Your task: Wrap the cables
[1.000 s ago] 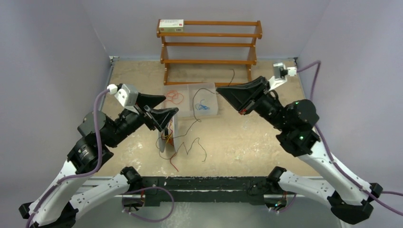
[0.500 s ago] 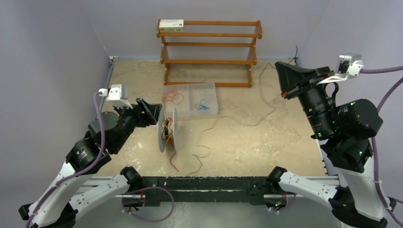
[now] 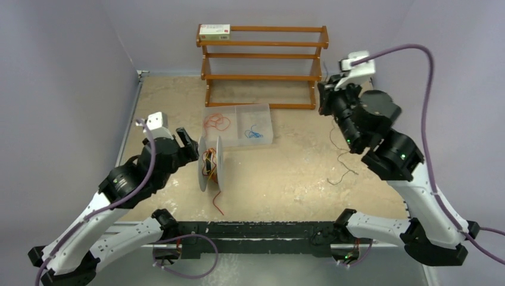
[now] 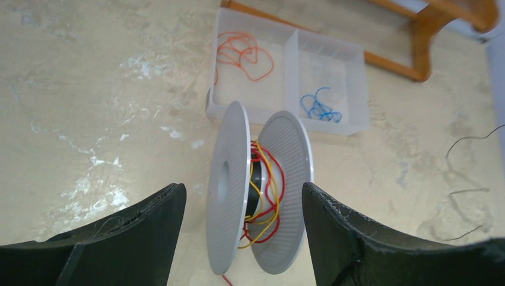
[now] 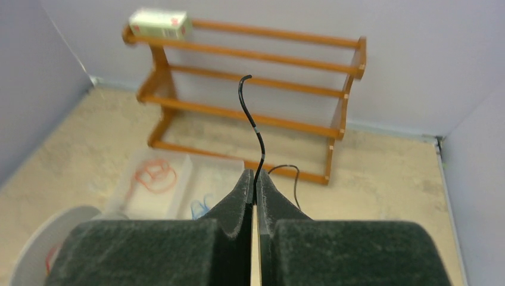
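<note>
The grey-white spool [image 3: 211, 164] stands on edge left of the table's middle, with red, yellow and black cables [image 4: 268, 196] looped loosely round its hub. A red end [image 3: 218, 205] trails out in front of it. My left gripper [image 3: 189, 145] is open just left of the spool; in the left wrist view its fingers [image 4: 149, 232] stand either side of the spool [image 4: 229, 196], apart from it. My right gripper [image 5: 255, 179] is shut on a thin black cable [image 5: 253, 119], raised near the rack's right end [image 3: 323, 98]. The rest of that cable [image 3: 340, 161] hangs to the table.
A wooden five-rail rack [image 3: 262, 59] stands at the back with a small box [image 3: 214, 31] on its top left. A clear two-part tray [image 3: 238, 140] behind the spool holds an orange wire [image 3: 217, 123] and a blue wire [image 3: 255, 132]. Walls close the sides.
My right arm swung out to the far right and back toward the rack, pulling the black cable away from the spool. My left gripper came down and drew back a little left.
</note>
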